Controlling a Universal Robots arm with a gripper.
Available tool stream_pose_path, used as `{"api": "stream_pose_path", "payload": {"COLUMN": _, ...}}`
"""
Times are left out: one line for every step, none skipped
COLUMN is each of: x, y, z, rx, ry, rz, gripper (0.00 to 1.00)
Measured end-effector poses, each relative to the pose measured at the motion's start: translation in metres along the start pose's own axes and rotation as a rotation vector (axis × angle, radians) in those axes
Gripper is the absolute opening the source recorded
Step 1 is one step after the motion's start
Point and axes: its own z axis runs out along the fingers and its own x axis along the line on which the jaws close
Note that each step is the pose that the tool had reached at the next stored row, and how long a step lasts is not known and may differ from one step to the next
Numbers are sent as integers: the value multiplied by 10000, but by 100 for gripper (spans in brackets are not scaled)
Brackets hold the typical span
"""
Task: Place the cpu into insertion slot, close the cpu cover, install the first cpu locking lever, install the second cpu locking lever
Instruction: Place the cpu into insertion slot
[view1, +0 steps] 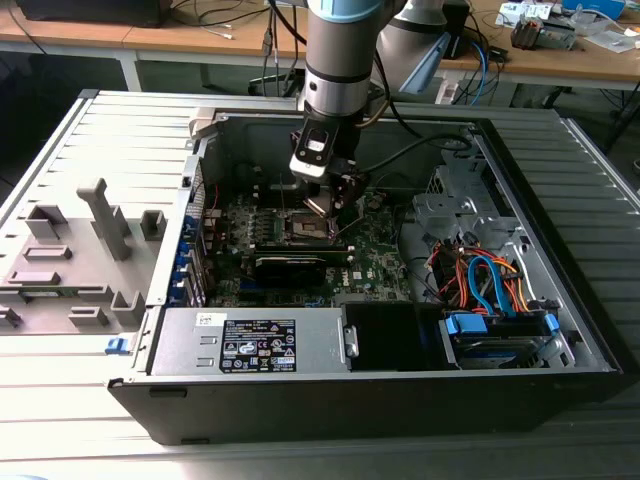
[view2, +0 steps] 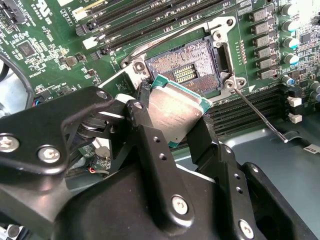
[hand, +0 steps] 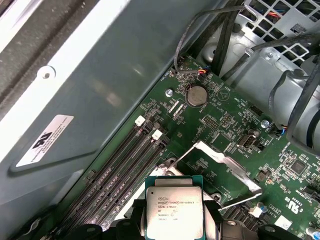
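Note:
My gripper (view2: 172, 122) is shut on the cpu (view2: 175, 111), a flat square chip with a silver-grey top, gripped at two opposite edges by black fingers (view2: 145, 125). The chip hangs tilted just over the near edge of the insertion slot (view2: 192, 67), whose brownish-gold pin field lies bare. In the first wrist view the cpu (hand: 173, 210) faces the camera, and the cpu cover (hand: 225, 164), a thin silver frame, stands swung up beside it. A thin locking lever (view2: 260, 117) sticks out from the socket's corner. In the exterior view the gripper (view1: 322, 200) hovers over the slot (view1: 305, 232) in the open case.
Long black memory slots (view2: 150, 15) run beside the socket. A power supply box (view1: 250, 340) lies along the case's front, and a drive cage with coloured cables (view1: 490, 290) fills the exterior view's right. Grey fixtures (view1: 70, 260) stand outside at the left. The case wall (hand: 100, 75) rises close by.

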Motion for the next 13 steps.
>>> {"api": "stream_pose_path", "payload": {"x": 0, "y": 0, "z": 0, "rx": -1, "ry": 0, "rz": 26, "gripper": 55}}
{"api": "stream_pose_path", "payload": {"x": 0, "y": 0, "z": 0, "rx": -1, "ry": 0, "rz": 39, "gripper": 55}}
{"api": "stream_pose_path", "payload": {"x": 0, "y": 0, "z": 0, "rx": -1, "ry": -1, "rz": 60, "gripper": 55}}
{"api": "stream_pose_path", "payload": {"x": 0, "y": 0, "z": 1, "rx": -2, "ry": -2, "rz": 85, "gripper": 55}}
{"api": "stream_pose_path", "payload": {"x": 0, "y": 0, "z": 1, "rx": -2, "ry": -2, "rz": 100, "gripper": 55}}
{"api": "stream_pose_path", "payload": {"x": 0, "y": 0, "z": 1, "rx": -2, "ry": -2, "rz": 113, "gripper": 55}}
{"api": "stream_pose_path", "payload": {"x": 0, "y": 0, "z": 1, "rx": -2, "ry": -2, "rz": 133, "gripper": 55}}
{"api": "stream_pose_path", "payload": {"x": 0, "y": 0, "z": 1, "rx": -2, "ry": -3, "rz": 148, "gripper": 55}}
{"api": "stream_pose_path", "payload": {"x": 0, "y": 0, "z": 1, "rx": -3, "ry": -3, "rz": 180, "gripper": 55}}
{"api": "stream_pose_path", "payload": {"x": 0, "y": 0, "z": 1, "rx": -3, "ry": -3, "rz": 203, "gripper": 55}}
{"api": "stream_pose_path", "payload": {"x": 0, "y": 0, "z": 1, "rx": -3, "ry": -3, "rz": 217, "gripper": 55}}
{"api": "stream_pose_path", "payload": {"x": 0, "y": 0, "z": 1, "rx": -3, "ry": -3, "rz": 244, "gripper": 55}}
{"api": "stream_pose_path", "payload": {"x": 0, "y": 0, "z": 1, "rx": -4, "ry": -4, "rz": 266, "gripper": 55}}
